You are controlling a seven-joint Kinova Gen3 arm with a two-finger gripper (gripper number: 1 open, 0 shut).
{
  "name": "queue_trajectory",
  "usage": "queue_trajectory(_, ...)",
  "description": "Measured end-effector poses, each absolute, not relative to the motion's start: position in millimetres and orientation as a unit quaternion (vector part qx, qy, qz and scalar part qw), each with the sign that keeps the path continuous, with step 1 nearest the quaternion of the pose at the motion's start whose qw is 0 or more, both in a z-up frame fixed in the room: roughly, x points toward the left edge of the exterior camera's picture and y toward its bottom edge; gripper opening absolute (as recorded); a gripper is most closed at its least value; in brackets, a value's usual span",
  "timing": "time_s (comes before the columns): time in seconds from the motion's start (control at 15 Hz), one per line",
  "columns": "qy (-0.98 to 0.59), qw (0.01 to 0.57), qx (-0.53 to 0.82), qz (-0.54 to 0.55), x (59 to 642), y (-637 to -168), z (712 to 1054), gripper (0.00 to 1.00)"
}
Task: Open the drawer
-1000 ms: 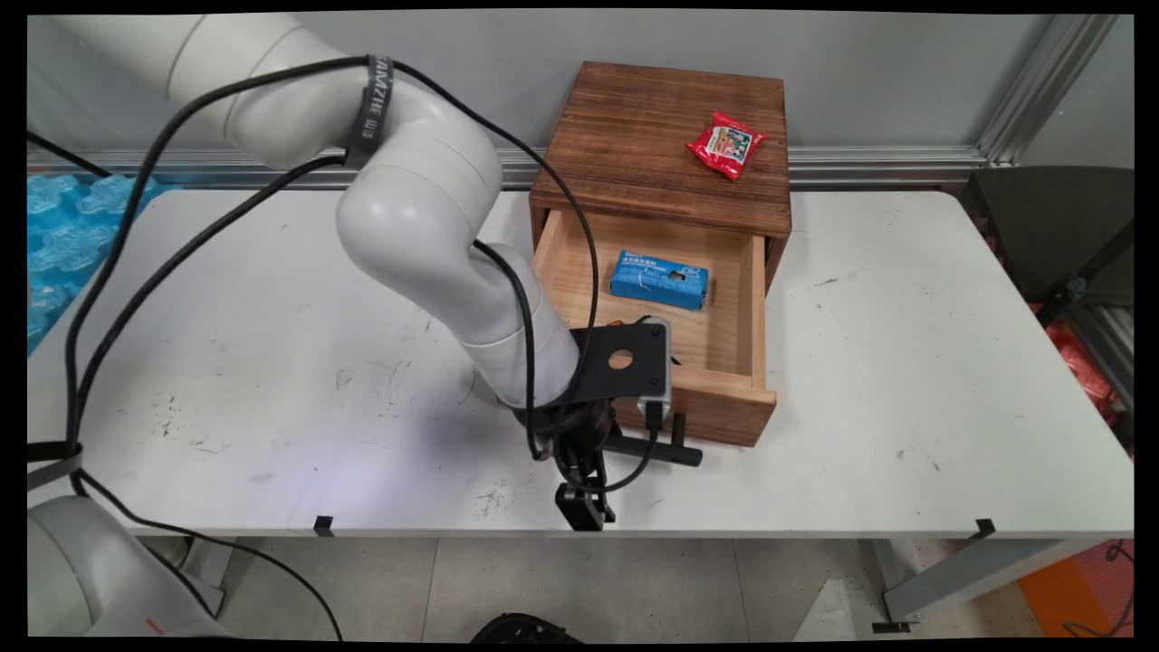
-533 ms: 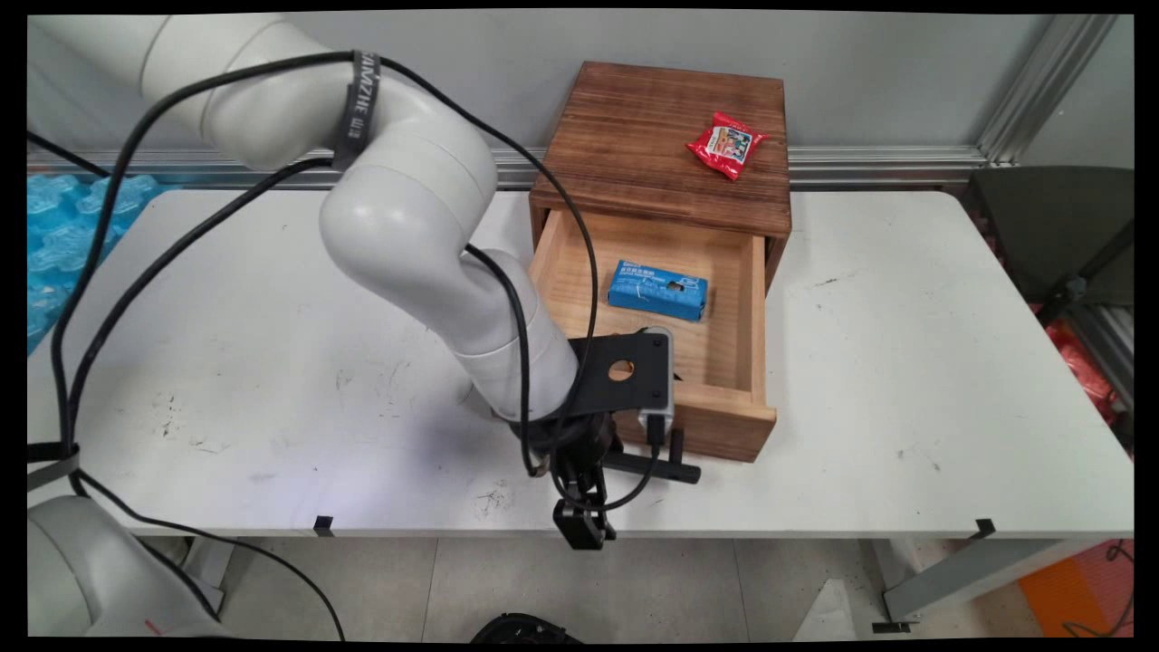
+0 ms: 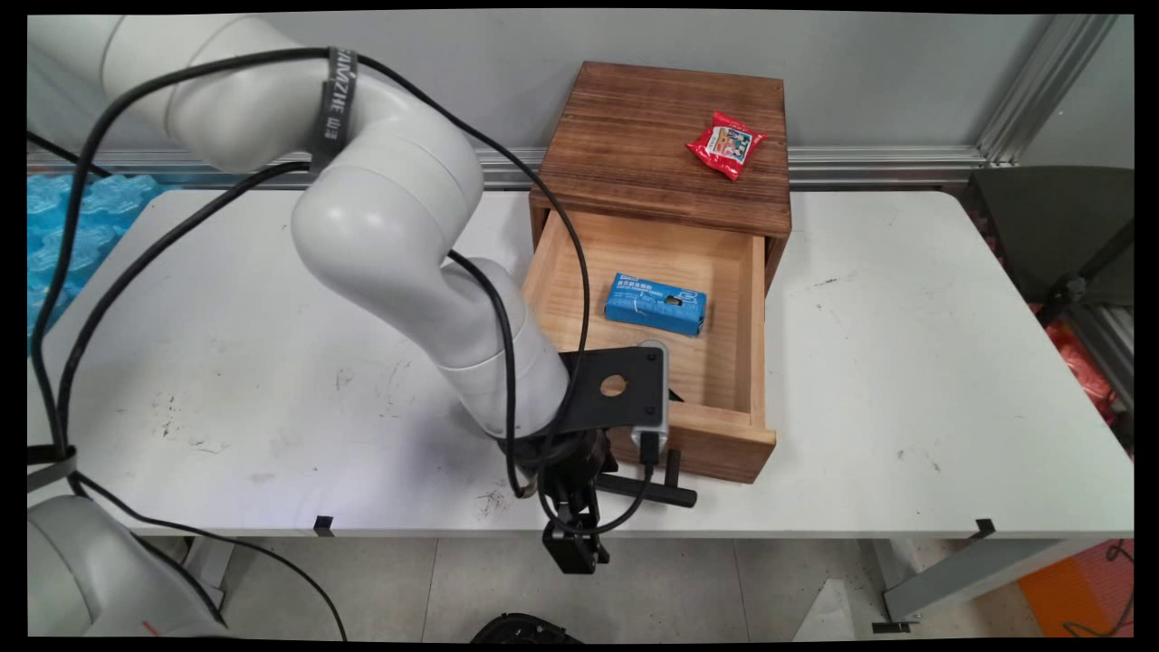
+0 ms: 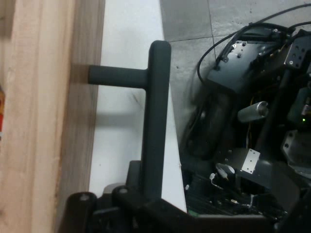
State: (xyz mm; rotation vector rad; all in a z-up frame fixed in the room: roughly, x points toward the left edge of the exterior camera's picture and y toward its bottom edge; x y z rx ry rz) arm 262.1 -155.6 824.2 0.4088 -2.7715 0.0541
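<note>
gripper: the gripper (image 3: pixel 572 541) points down at the table's near edge, just in front of the drawer; in the hand view (image 4: pixel 146 206) it's open at one end of the handle, bar not gripped
handle: black T-bar handle (image 3: pixel 647 489) (image 4: pixel 155 121), its stem fixed into the drawer front, the bar parallel to that front and over the table's near edge
drawer: light wood drawer (image 3: pixel 756 326) pulled well out of the cabinet, open top facing up; its front panel (image 4: pixel 39 121) fills the left of the hand view
cabinet: dark wood cabinet (image 3: pixel 652 145) at the back of the table, against the wall
in drawer: blue box (image 3: pixel 656 303) lying flat near the middle of the drawer floor, apart from the walls
on cabinet: red snack packet (image 3: pixel 726 145) on the top, toward the right rear corner
table: white table (image 3: pixel 905 362) (image 4: pixel 126 73), scuffed; the drawer front reaches close to its near edge
arm: wrist and camera bracket hang over the drawer's front left corner, hiding that corner
</note>
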Motion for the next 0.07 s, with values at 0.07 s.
queue_trajectory(0.07,-0.975,0.169,0.143,0.019,262.2,-154.8,825.4,1.0)
